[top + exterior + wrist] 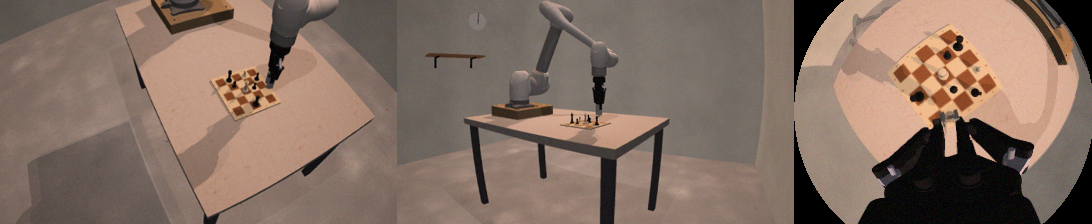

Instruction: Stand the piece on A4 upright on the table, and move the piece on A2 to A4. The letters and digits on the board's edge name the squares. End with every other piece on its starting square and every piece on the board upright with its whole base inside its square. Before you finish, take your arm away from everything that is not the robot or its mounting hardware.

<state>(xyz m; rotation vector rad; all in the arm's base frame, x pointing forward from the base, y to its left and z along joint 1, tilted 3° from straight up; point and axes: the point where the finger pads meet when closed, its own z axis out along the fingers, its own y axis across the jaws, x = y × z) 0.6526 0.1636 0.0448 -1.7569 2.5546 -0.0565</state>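
The claw [271, 84] is clamped on a pale chess piece [951, 137], held upright above the board's [245, 93] right edge, bare bench [312, 103] just beyond.

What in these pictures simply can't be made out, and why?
- Board edge letters and digits: too small in every view.
- The pale piece shut in the gripper: wrist view shows only a sliver between dark fingers; its type is unclear.
- Piece types on the board: tiny in the exterior view.
- Arm base: cut off by the top view's edge.
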